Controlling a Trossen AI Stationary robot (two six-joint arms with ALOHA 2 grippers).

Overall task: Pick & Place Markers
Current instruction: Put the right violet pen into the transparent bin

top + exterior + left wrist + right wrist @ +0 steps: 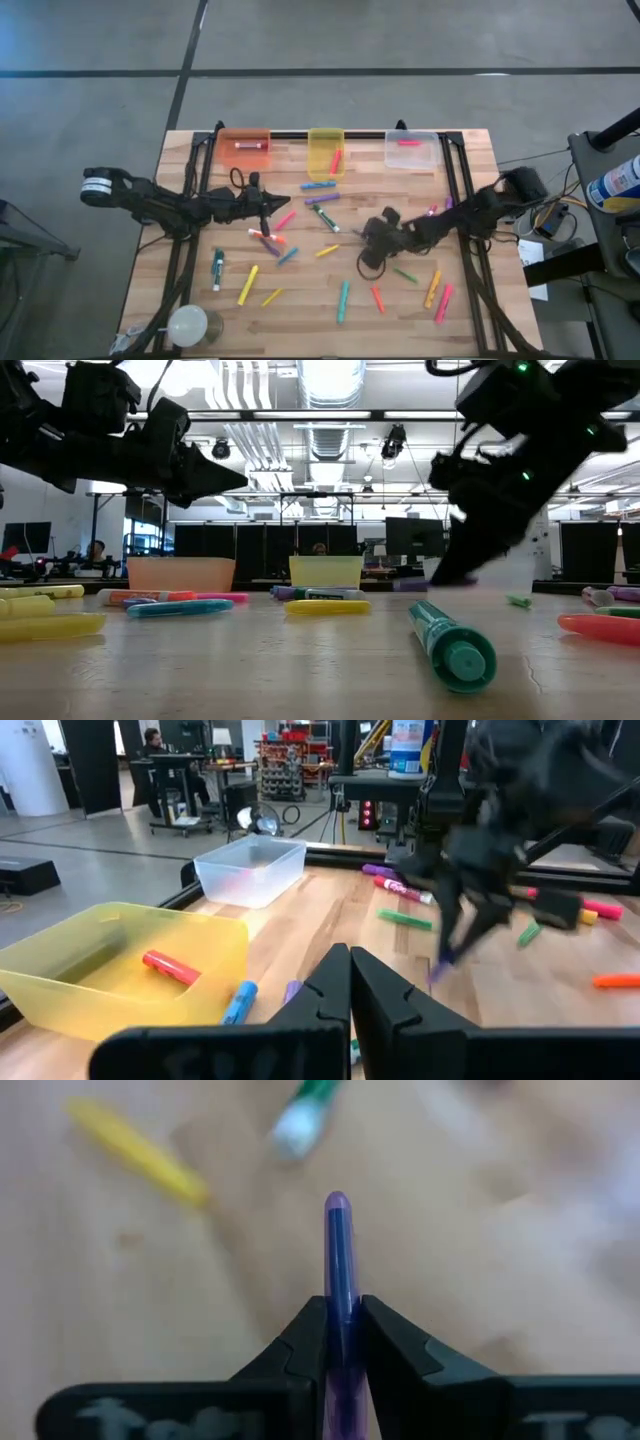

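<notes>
Wooden table (300, 300) | right claw (339, 1330) angled down, pinching purple marker (338, 1250) | left claw (350, 982) closed, empty

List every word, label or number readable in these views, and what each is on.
None can be read.
Right gripper housing: pale lettering, cut off and blurred.
Blue bottle beside the table: label too small.
Markers: any print unreadable.
</notes>
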